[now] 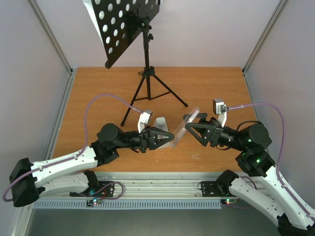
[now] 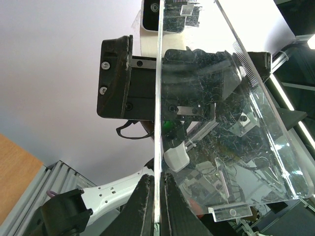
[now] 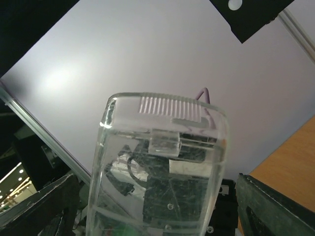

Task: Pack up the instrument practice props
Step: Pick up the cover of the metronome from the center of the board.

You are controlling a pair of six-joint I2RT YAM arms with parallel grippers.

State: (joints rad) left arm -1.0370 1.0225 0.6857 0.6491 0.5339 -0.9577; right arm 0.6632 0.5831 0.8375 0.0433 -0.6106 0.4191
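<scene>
A scratched clear plastic cover (image 2: 231, 147) with a ribbed grip hangs tilted above the table between both arms (image 1: 183, 129). My left gripper (image 2: 158, 182) is shut on its thin lower edge (image 1: 172, 139). My right gripper (image 3: 157, 179) stands open around the cover's other end (image 3: 157, 162), one finger on each side. A small white object (image 1: 161, 122), maybe the metronome, sits on the table behind the left fingers, partly hidden. The black music stand (image 1: 146, 73) stands at the back. Its round-holed desk (image 1: 123, 29) shows white through the holes.
The tripod legs (image 1: 170, 92) spread over the back middle of the wooden table (image 1: 216, 83). Pale walls with metal frame posts (image 1: 54, 39) close in the left and right sides. A metal rail (image 1: 157, 189) runs along the near edge.
</scene>
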